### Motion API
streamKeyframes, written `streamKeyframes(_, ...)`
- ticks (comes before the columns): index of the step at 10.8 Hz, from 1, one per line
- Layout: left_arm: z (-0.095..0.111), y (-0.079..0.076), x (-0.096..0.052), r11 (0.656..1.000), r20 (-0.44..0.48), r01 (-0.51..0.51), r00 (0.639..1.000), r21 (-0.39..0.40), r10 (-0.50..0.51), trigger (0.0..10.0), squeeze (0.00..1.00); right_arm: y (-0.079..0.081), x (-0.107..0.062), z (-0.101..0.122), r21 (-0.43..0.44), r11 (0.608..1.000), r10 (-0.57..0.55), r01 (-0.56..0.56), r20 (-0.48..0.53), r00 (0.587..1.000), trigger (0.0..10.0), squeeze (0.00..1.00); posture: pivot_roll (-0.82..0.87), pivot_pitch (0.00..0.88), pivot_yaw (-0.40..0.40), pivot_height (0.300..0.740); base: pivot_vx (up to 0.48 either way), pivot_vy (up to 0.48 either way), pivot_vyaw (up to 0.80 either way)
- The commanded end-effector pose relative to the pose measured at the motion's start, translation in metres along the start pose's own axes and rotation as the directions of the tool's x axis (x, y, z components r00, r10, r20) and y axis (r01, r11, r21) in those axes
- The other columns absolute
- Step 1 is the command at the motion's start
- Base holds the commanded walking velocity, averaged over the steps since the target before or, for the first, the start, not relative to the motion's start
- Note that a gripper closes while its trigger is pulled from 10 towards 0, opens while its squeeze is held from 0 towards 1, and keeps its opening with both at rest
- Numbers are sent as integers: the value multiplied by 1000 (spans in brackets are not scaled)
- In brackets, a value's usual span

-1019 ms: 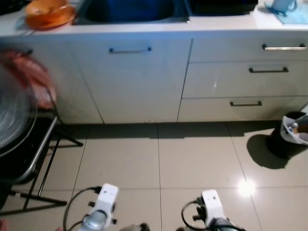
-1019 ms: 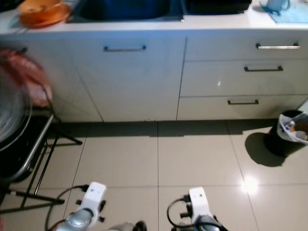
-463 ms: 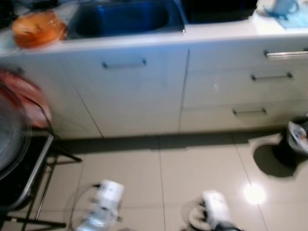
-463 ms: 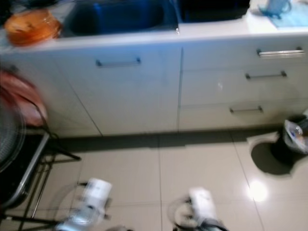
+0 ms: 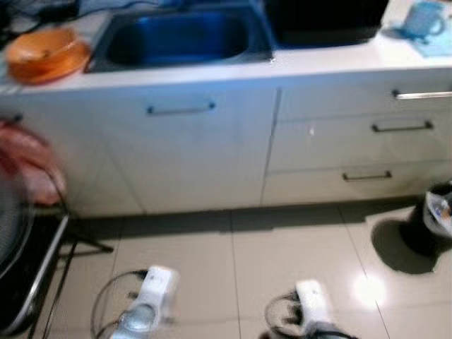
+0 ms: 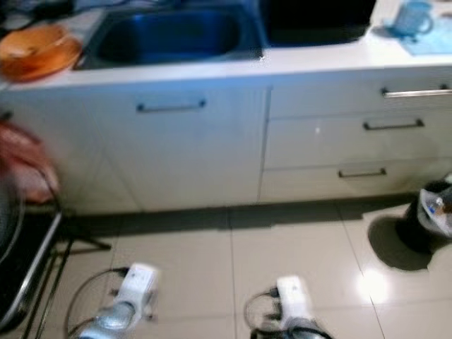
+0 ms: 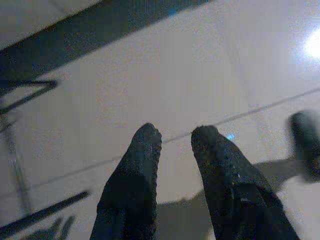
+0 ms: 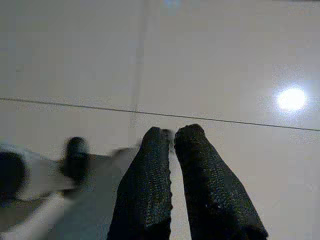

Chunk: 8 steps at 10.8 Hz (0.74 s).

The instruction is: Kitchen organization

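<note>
An orange bowl (image 5: 44,53) sits by a blue sink (image 5: 180,37); white cabinets (image 5: 205,152), beige floor tiles (image 5: 296,247), pale blue mug (image 5: 426,17).

A white counter (image 5: 212,70) runs across the far side, with a dark blue sink (image 5: 180,39) set into it and white cabinets below: one door with a dark handle (image 5: 181,109) on the left, and three drawers (image 5: 360,134) with handles on the right. The floor (image 5: 233,254) is made of large beige glossy tiles, and a bright spot of light (image 5: 367,289) reflects on it at the near right. At the far right a black bin (image 5: 432,224) stands on the floor and throws a shadow to its left, and at the left edge there is a black metal frame (image 5: 42,261), blurred.
</note>
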<state>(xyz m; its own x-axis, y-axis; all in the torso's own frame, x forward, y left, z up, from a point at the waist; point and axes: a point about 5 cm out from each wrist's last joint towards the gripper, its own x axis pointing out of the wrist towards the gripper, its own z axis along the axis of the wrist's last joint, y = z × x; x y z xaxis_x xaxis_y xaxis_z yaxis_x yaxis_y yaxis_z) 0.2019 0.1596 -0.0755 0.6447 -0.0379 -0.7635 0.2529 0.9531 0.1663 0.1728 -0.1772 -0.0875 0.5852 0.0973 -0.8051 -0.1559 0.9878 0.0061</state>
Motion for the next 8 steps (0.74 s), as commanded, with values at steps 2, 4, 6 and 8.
streamKeyframes(2,-7,14,-2,999,-25,-33,999,8,33,10000,0,11,3,4,6,1000,24,-24,9,1000,10000,0,-22,112,43,740,133,0,0)
streamKeyframes(4,-7,11,-2,1000,-25,-28,999,6,28,10000,0,10,3,5,7,1000,22,-22,12,1000,10000,0,-28,121,43,740,0,0,0)
streamKeyframes(6,-7,11,-2,1000,-26,-30,999,3,30,10000,0,9,3,5,7,1000,22,-22,12,1000,10000,0,-22,127,37,740,0,0,0)
streamKeyframes(8,-8,11,-2,1000,-29,-31,999,1,31,10000,0,9,3,5,1,1000,24,-24,14,1000,10000,0,-26,136,32,740,0,0,0)
